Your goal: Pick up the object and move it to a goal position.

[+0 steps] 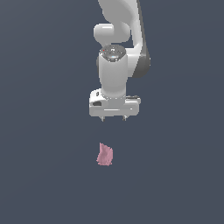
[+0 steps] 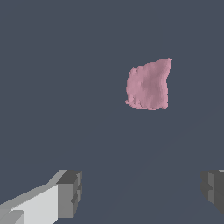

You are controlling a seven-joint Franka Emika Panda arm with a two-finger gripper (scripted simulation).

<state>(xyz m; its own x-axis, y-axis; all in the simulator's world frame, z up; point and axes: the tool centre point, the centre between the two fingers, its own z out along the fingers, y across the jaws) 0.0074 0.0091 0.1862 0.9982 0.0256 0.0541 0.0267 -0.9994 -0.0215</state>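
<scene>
The white tool (image 1: 113, 118) hangs from the arm (image 1: 120, 43) pointing down, above the dark grey table (image 1: 43, 175). Its fingers (image 2: 69, 192) stand wide apart with nothing between them. The object (image 1: 105, 155), a small pink lump with a jagged top, rests on the table below the tool, slightly toward the exterior view's left, and apart from it. The wrist view shows the object (image 2: 148, 85) beyond the fingertips, outside the gap.

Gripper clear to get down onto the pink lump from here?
Probably yes. The gripper hangs open above the pink lump, apart from it, with nothing between them. In the wrist view the lump lies off the line between the fingers, so it likely needs a shift first.
</scene>
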